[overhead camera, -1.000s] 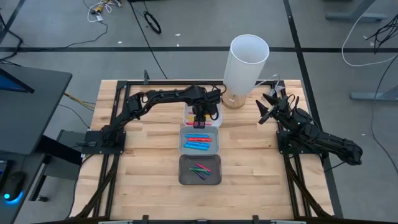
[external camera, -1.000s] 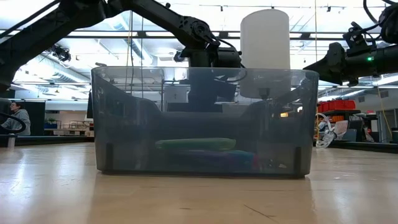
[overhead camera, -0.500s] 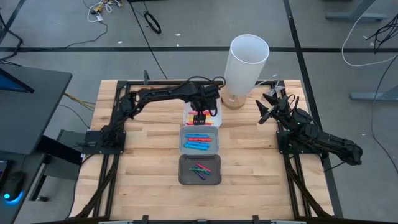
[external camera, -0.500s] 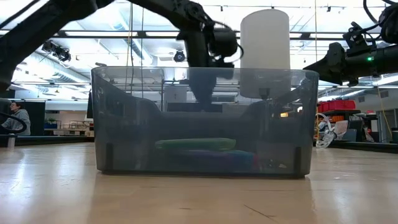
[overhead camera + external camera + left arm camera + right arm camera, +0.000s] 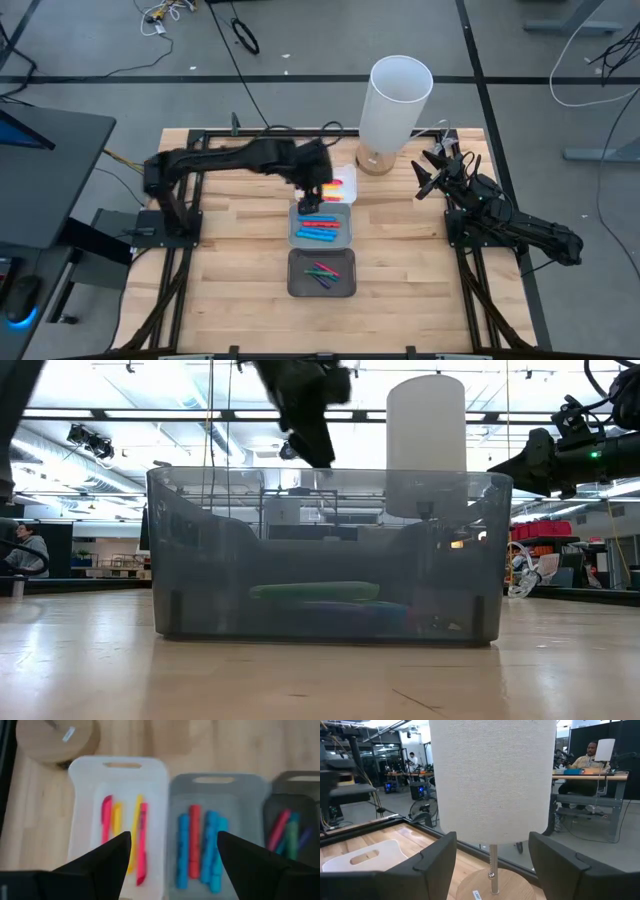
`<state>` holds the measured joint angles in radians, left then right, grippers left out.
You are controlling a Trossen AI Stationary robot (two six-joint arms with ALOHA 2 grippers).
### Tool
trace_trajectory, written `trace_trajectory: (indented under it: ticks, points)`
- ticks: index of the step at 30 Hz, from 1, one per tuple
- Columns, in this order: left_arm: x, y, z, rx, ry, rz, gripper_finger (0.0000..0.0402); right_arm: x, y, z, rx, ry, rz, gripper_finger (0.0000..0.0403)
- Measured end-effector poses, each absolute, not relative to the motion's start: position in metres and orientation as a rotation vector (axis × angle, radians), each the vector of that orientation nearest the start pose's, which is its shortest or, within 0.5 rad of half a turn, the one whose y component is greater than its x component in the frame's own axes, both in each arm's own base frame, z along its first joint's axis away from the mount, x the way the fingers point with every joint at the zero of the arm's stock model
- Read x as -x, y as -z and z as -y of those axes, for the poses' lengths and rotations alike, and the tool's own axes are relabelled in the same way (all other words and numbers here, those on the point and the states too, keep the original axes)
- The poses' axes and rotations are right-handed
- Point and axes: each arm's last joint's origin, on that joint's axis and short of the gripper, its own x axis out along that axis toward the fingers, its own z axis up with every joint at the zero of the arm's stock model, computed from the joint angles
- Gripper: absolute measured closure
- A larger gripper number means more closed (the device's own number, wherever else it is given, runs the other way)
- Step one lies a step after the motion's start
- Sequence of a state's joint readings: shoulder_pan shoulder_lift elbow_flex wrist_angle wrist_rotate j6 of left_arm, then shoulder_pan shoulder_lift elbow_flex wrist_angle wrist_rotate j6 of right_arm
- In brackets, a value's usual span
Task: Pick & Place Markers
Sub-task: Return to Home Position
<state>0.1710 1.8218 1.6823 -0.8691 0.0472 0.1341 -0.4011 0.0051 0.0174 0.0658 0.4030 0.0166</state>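
Left gripper point(image 5: 173, 840) has pulled up and back toward frame left, spread and empty, clear of the white bin point(image 5: 82, 805). Pink and yellow markers point(image 5: 141, 842) lie inside it, so placing looks done. Right gripper point(image 5: 428, 172) waits spread at right.

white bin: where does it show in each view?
High: white bin by the lamp's base, partly under left gripper.
Low: hidden behind the dark bin.
Left wrist: white bin past the open fingers, holding pink and yellow markers.
Right wrist: white bin beside the lamp's base.
Landmark: lamp.
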Motion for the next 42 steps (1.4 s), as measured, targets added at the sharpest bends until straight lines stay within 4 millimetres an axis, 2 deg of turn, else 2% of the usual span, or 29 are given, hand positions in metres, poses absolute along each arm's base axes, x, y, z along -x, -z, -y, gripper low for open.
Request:
trace_trajectory:
  ticks: [4, 9, 13, 23, 28, 34, 42]
  points:
    - [-0.35, -0.303, -0.044, -0.019, -0.015, -0.923, 0.0099, -0.082, -0.175, 0.047, -0.016, 0.803, 0.087, 0.0152]
    - [-0.309, -0.3, -0.029, 0.014, -0.009, -0.916, 0.0099, -0.082, -0.175, 0.047, -0.016, 0.803, 0.087, 0.0152]
    - [-0.281, -0.294, -0.025, 0.008, -0.009, -0.879, 0.0099, -0.082, -0.175, 0.047, -0.016, 0.803, 0.087, 0.0152]
    - [-0.212, -0.273, -0.02, -0.032, -0.078, -0.607, 0.0099, -0.082, -0.175, 0.047, -0.016, 0.803, 0.087, 0.0152]
    - [-0.178, -0.255, -0.017, 0.047, -0.106, -0.508, 0.0099, -0.082, -0.175, 0.047, -0.016, 0.803, 0.087, 0.0152]
    - [-0.147, -0.234, -0.014, 0.137, -0.127, -0.438, 0.0099, -0.082, -0.175, 0.047, -0.016, 0.803, 0.087, 0.0152]
    - [-0.12, -0.206, -0.011, 0.136, -0.111, -0.313, 0.0099, -0.082, -0.175, 0.047, -0.016, 0.803, 0.087, 0.0152]
